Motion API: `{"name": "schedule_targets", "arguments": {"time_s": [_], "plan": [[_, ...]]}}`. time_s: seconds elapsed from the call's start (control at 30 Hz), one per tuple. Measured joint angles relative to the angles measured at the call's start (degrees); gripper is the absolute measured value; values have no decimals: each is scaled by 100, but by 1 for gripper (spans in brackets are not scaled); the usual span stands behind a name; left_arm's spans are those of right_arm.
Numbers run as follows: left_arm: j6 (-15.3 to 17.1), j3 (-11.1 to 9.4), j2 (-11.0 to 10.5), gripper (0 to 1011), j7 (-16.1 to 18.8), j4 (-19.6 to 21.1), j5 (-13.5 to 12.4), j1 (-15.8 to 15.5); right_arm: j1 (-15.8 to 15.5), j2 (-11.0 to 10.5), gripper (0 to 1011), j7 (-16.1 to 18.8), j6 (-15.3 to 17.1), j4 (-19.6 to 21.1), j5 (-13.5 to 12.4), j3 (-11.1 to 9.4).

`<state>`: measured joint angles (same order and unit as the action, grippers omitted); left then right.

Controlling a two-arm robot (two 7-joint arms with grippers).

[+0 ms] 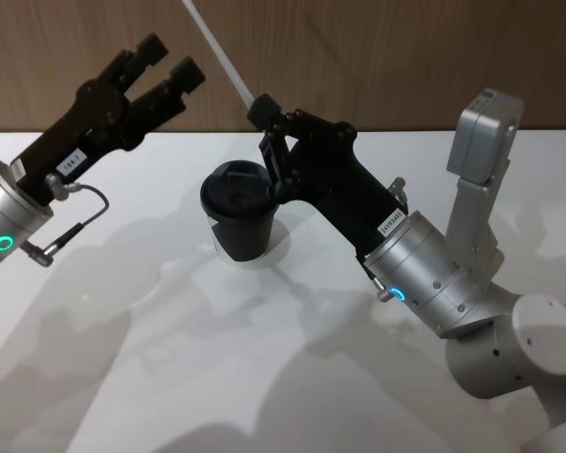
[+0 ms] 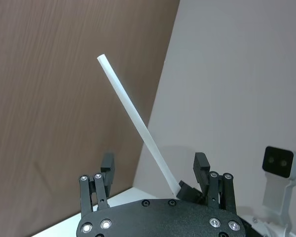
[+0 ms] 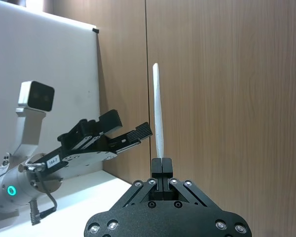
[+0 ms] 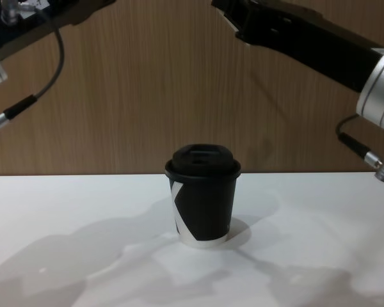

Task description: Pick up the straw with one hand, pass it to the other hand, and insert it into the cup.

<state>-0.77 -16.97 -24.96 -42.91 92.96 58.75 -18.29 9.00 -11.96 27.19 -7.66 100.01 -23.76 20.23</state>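
Straw [image 1: 223,58] clenched in my right end effector [image 1: 263,110] — the cup [image 1: 242,225] stands below it.
My left end effector [image 1: 170,58] hangs released beside it — fingers spread, apart from the straw.

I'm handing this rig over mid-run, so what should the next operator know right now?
Right gripper: shut on the lower end of the straw, raised higher than the cup; the straw slants upward.
Left gripper: open, raised, beside the straw and apart from it.
Cup: upright on the table, lid on.
Done: straw picked up.
Left: pass it to the left gripper, then insert it into the cup.
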Motion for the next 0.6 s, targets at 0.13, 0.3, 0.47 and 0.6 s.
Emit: {"name": "schedule_targets", "arguments": {"time_s": [0.13, 0.3, 0.47, 0.6], "plan": [[117, -45, 56, 1000, -83, -132, 156, -113, 0, 0, 4, 0, 0, 0, 0, 0], [311, -126, 158, 1000, -194, -358, 401, -308, 0, 0, 4, 0, 0, 0, 0, 0], [468, -190, 245, 1000, -277, -539, 596, -467, 0, 0, 4, 0, 0, 0, 0, 0], [609, -249, 334, 1000, -347, -711, 765, -619, 0, 0, 4, 0, 0, 0, 0, 0]]}}
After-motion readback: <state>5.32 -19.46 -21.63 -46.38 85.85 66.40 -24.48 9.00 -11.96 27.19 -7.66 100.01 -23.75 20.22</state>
